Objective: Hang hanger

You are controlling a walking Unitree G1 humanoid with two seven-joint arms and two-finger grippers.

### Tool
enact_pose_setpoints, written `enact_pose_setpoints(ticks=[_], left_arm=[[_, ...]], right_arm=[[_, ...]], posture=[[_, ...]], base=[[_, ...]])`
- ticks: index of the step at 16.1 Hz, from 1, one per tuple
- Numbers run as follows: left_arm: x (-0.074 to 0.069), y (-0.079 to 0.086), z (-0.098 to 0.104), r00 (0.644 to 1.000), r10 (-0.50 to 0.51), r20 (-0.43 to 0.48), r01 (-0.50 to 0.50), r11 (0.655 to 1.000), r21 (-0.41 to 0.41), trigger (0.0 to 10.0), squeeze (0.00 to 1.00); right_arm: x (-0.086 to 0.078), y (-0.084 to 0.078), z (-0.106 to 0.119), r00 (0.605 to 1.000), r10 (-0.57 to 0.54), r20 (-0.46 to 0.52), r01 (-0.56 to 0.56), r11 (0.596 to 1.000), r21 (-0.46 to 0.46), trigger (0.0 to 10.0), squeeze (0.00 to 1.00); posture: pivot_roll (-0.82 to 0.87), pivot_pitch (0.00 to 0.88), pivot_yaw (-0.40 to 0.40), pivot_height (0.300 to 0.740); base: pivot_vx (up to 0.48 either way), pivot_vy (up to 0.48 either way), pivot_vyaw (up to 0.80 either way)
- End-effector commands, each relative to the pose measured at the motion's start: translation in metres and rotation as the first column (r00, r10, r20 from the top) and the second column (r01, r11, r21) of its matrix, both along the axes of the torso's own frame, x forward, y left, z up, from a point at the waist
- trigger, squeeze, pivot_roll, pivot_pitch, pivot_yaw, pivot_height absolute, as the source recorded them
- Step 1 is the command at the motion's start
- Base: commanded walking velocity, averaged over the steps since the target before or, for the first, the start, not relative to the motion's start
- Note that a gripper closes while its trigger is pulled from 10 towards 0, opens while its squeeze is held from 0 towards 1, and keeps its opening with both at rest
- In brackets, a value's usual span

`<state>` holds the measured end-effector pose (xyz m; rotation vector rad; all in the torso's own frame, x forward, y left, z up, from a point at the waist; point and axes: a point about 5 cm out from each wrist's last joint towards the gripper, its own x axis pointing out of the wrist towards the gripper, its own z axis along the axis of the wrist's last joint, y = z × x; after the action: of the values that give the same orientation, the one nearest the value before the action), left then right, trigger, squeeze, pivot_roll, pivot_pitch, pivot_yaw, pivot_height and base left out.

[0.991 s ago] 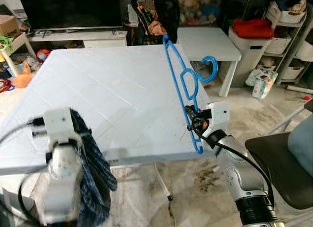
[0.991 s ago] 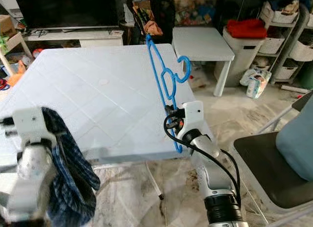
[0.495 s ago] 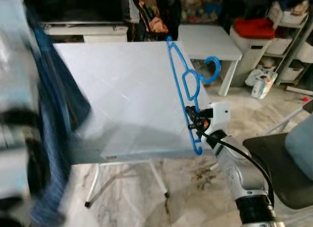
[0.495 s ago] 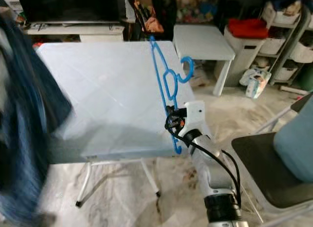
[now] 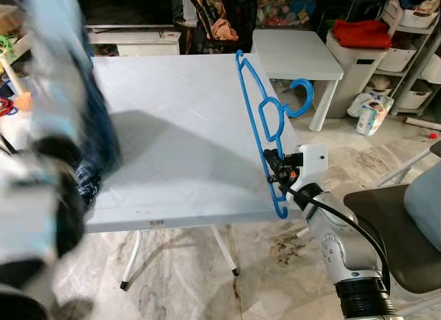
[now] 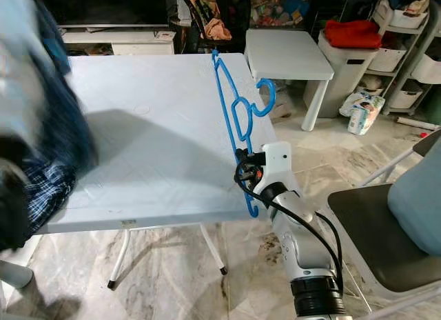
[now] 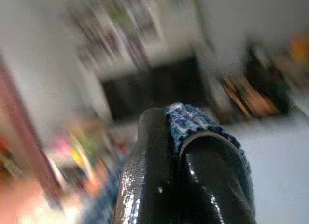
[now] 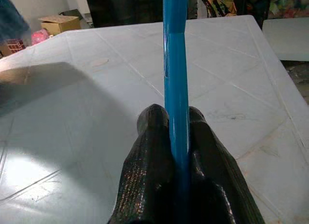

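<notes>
At the right edge of the white counter (image 5: 179, 120), the right end effector (image 5: 274, 170) pinches a blue hanger (image 5: 265, 120) low on its frame, so the hanger stands nearly upright above the counter's edge with its hook pointing right, away from the counter. The right wrist view shows what the head views cannot: both black fingers (image 8: 149, 151) pressed against the blue bar (image 8: 175, 79) from either side. The left wrist view, heavily blurred, shows the left end effector (image 7: 186, 161) pressed together on a blue plaid cloth (image 7: 186, 120); in the head views that arm is a blurred mass at the left with the cloth (image 6: 48, 182) hanging from it over the counter's left side. Beyond the counter stands a small white table (image 5: 293, 51). Right of it, a pale bin (image 5: 362, 58) holds red fabric (image 5: 362, 34). A dark chair (image 5: 396, 230) sits at the right.
</notes>
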<state>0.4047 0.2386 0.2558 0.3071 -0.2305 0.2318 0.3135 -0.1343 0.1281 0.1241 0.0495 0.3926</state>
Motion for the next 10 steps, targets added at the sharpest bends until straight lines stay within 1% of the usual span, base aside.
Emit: enact_pose_setpoints(ticks=[1,2,3,4,5,6,7,8,9,10], left_arm=[[-0.003,0.001,-0.036,0.99,-0.024,-0.141,0.019,0.999,-0.035,10.0,1.0],[-0.009,0.001,-0.062,0.978,-0.03,-0.208,0.016,0.998,-0.065,10.0,1.0],[-0.016,0.0,-0.089,0.949,-0.079,-0.305,0.045,0.992,-0.118,10.0,1.0],[-0.025,0.003,-0.109,0.925,-0.111,-0.363,0.05,0.984,-0.173,10.0,1.0],[-0.037,0.004,-0.129,0.895,-0.145,-0.421,0.075,0.981,-0.179,10.0,1.0],[-0.046,0.005,-0.136,0.886,-0.156,-0.436,0.082,0.979,-0.185,10.0,1.0],[-0.057,0.005,-0.141,0.885,-0.162,-0.437,0.099,0.981,-0.165,10.0,1.0],[-0.07,0.005,-0.14,0.893,-0.148,-0.425,0.12,0.988,-0.092,10.0,1.0],[-0.076,0.004,-0.139,0.896,-0.144,-0.421,0.123,0.989,-0.076,10.0,1.0],[-0.088,0.004,-0.136,0.902,-0.125,-0.413,0.093,0.991,-0.098,10.0,1.0]], right_arm=[[0.0,0.001,0.007,1.0,0.007,0.024,-0.006,1.0,-0.006,10.0,0.0],[-0.001,0.003,0.007,1.0,0.014,0.02,-0.014,1.0,-0.007,10.0,0.0],[-0.003,0.004,0.004,1.0,0.018,0.011,-0.018,1.0,-0.006,10.0,0.0],[-0.005,0.006,-0.001,1.0,0.02,-0.005,-0.02,1.0,-0.003,10.0,0.0],[-0.008,0.01,-0.004,0.999,0.03,-0.014,-0.03,1.0,0.002,10.0,0.0],[-0.009,0.013,-0.006,0.999,0.038,-0.017,-0.038,0.999,0.007,10.0,0.0],[-0.01,0.015,-0.008,0.999,0.04,-0.023,-0.04,0.999,0.01,10.0,0.0],[-0.011,0.016,-0.011,0.999,0.043,-0.032,-0.042,0.999,0.013,10.0,0.0],[-0.011,0.016,-0.011,0.998,0.045,-0.035,-0.045,0.999,0.012,10.0,0.0],[-0.01,0.016,-0.011,0.998,0.045,-0.034,-0.044,0.999,0.012,10.0,0.0]], posture=[[-0.07,0.016,0.0,0.74],[-0.07,0.021,0.0,0.74],[-0.06,0.019,-0.002,0.74],[-0.05,0.014,0.001,0.74],[-0.04,0.007,0.006,0.74],[-0.04,0.003,0.008,0.74],[-0.04,0.0,0.009,0.74],[-0.03,0.0,0.01,0.74],[-0.03,0.0,0.009,0.74],[-0.02,0.0,0.005,0.74]], base=[[0.0,0.0,0.0],[0.0,0.0,0.0],[0.0,0.0,0.0],[0.0,0.0,0.0],[0.0,0.0,0.0],[0.0,0.0,0.0],[0.0,0.0,0.0],[0.0,0.0,0.0],[0.0,0.0,0.0],[0.0,0.0,0.0]])
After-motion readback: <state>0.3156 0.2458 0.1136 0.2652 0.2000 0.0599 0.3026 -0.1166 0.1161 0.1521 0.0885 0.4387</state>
